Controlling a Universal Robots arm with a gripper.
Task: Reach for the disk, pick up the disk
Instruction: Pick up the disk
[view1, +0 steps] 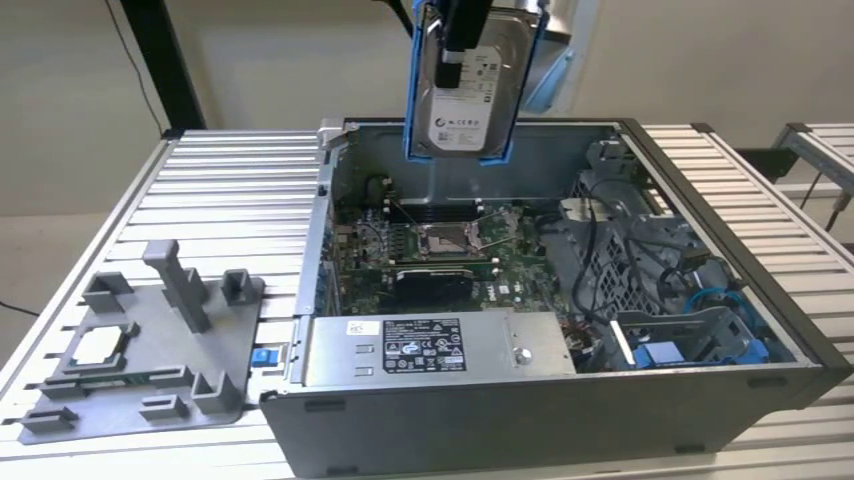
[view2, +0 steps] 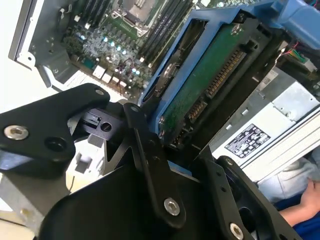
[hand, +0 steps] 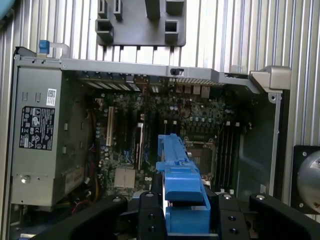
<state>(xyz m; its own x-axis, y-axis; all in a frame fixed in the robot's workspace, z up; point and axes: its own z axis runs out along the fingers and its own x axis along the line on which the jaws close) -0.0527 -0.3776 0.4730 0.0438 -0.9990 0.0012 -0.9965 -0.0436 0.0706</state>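
We hold the disk (view1: 465, 105) upright in the gripper (view1: 463, 40), jaws closed on its blue frame (hand: 180, 180), clear above the open computer case (view1: 534, 420) and over the case's far wall. The grip takes only the disk's upper part, so a swing or slip could drop it onto the motherboard (view1: 367, 250) inside the case. Above the case's rim we judge the room open on every side.

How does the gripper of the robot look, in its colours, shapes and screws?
The gripper is matte black. In the second wrist view it is built of flat, rounded link bars joined at pivots by silver screws. Small silver screws also dot it in the first wrist view.
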